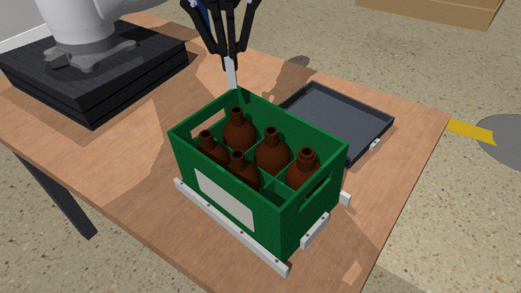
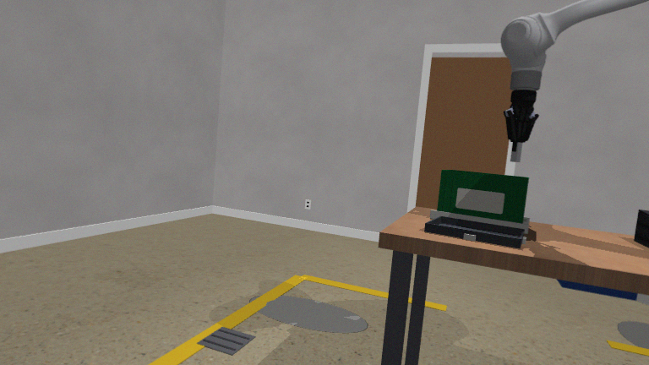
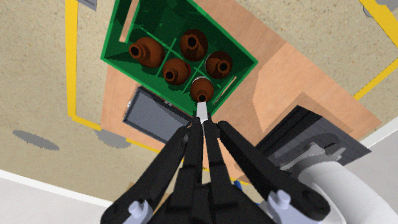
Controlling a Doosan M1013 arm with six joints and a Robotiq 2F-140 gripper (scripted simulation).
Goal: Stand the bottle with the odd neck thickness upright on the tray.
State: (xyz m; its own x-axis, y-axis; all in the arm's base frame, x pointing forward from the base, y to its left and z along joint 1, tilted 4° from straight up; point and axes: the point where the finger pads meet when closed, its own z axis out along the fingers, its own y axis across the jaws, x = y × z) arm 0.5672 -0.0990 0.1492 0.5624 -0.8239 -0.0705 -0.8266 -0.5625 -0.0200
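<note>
A green crate [image 1: 259,170] stands on the wooden table and holds five brown bottles. The bottle at the back corner [image 1: 238,127] stands nearest my gripper. Others stand at the middle [image 1: 271,150], at the right [image 1: 304,167], at the front [image 1: 242,169] and at the left [image 1: 211,145], where it stands upright. My gripper [image 1: 230,76] is shut on nothing, its pads pressed together, well above the crate's back corner. In the wrist view my gripper [image 3: 202,108] hangs over the near bottle [image 3: 201,90]. The dark grey tray [image 1: 336,118] lies empty behind the crate.
White stop blocks [image 1: 229,226] line the crate's foot. The robot base [image 1: 87,47] sits on a black plinth at the back left. In the exterior view the crate [image 2: 482,195] and tray [image 2: 474,230] sit near the table's edge.
</note>
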